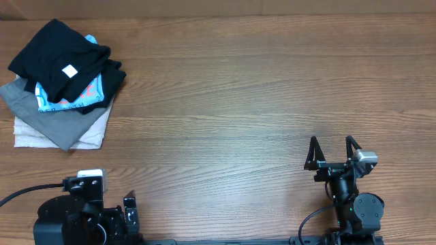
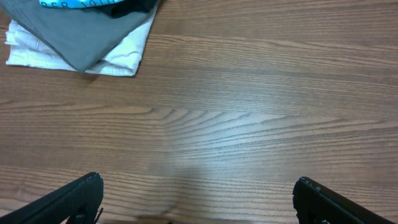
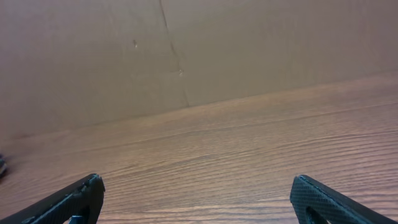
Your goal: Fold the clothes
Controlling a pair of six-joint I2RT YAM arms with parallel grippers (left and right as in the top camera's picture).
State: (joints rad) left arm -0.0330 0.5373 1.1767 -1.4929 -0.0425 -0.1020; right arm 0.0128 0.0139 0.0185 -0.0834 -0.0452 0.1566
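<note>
pile of clothes [image 1: 61,82] at the far left corner
a black garment tops the pile, which lies on the wooden surface [image 1: 259,82]. the left end effector [image 2: 198,190] and right end effector [image 1: 332,151] sit at the near edge, both released and empty, well apart from the pile.

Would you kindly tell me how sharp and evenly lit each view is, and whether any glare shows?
Overhead: sharp and evenly lit, the clothes pile casting hardly any shadow on the table. Left wrist: crisp wood grain, a pale sheen mid-frame, the left claw in dark silhouette. Right wrist: dimmer and softer, the brown backdrop slightly blurred.
</note>
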